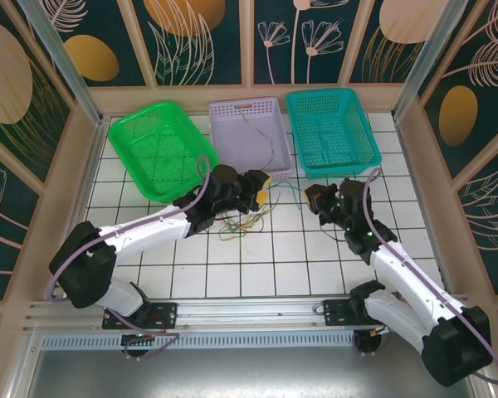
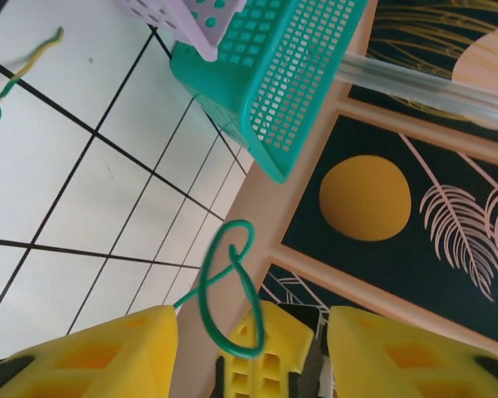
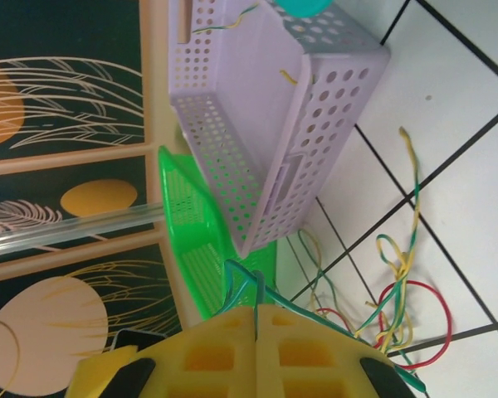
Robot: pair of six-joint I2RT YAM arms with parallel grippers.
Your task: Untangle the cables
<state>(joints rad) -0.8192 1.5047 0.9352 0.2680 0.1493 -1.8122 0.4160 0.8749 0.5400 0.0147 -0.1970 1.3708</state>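
The cables [image 1: 242,222] lie as a loose tangle of yellow, green and red strands on the white tiles in front of the lilac basket [image 1: 270,166]. My right gripper [image 3: 256,319] is shut on a green cable [image 3: 247,286], which runs leftward across the tiles [image 1: 290,192]. In the left wrist view that green cable curls in a loop [image 2: 230,282] between the spread yellow fingers [image 2: 100,352] of my left gripper [image 2: 251,332], which is open. The two grippers face each other closely, left gripper [image 1: 261,186] and right gripper [image 1: 314,197]. The tangle also shows in the right wrist view [image 3: 398,282].
Three baskets stand along the back: a green basket [image 1: 133,137], the lilac one with a thin strand [image 1: 261,137] inside, and a teal basket [image 1: 349,104]. A yellow-green strand [image 2: 25,70] lies on the tiles. Wooden walls enclose the table.
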